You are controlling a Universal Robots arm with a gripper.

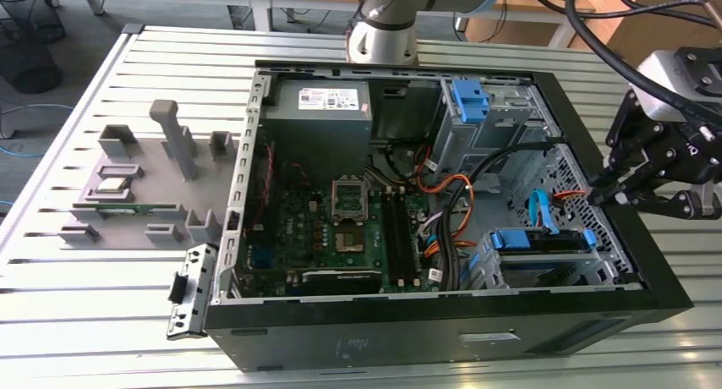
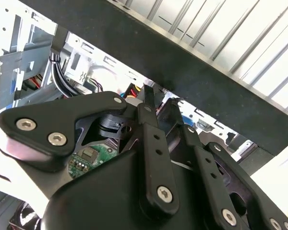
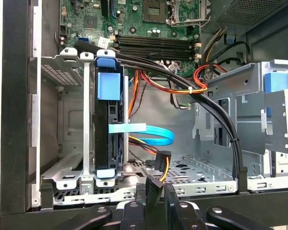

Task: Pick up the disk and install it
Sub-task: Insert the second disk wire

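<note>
Exterior view: pincer (image 1: 618, 194) hovers w/ tips by case (image 1: 451, 321) edge

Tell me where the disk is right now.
The disk, in its blue bracket, sits in the drive cage at the computer case's near corner on the exterior view's right, just left of the pincer hovering over the case edge.
</note>
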